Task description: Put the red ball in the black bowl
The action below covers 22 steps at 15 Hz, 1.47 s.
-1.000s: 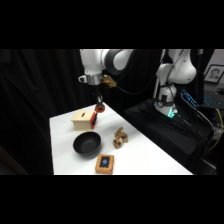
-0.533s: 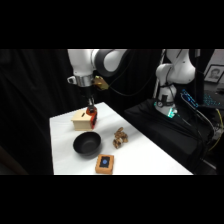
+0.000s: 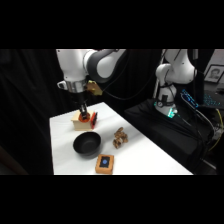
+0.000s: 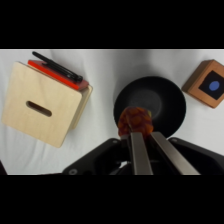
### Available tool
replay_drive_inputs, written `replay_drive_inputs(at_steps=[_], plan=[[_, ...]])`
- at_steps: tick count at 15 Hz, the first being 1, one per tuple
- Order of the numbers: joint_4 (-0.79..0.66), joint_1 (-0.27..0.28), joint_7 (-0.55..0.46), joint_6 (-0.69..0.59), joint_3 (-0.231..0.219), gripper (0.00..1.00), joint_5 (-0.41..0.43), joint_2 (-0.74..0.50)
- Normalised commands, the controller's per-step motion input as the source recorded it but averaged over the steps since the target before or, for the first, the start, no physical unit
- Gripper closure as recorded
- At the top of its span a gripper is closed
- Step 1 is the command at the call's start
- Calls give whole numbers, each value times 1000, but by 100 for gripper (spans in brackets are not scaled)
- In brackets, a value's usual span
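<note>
The ball (image 4: pixel 135 120) is small, round and red-orange with a mottled surface, and it's clamped between the gripper's (image 4: pixel 142 131) two metal fingers, held up off the table (image 3: pixel 140 155). From the wrist it hangs over the near rim of the bowl (image 4: pixel 167 102), partly covering the dark hollow; from the side, the ball (image 3: pixel 85 116) sits above and just behind the bowl (image 3: pixel 86 144). The bowl is round, shallow, matte black, upright on the white table, with nothing lying inside it.
</note>
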Motion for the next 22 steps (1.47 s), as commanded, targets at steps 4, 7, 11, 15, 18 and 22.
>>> replay_drive_inputs(at_steps=[4, 7, 11, 15, 18, 22], plan=[[266, 3, -64, 131, 51, 98, 118, 251], [260, -9, -71, 117, 46, 98, 145, 264], [244, -10, -72, 92, 52, 98, 147, 251], [220, -7, -87, 34, 51, 98, 127, 208], [219, -17, -110, -21, 36, 59, 110, 172], [226, -5, -85, -78, 0, 26, 69, 121]])
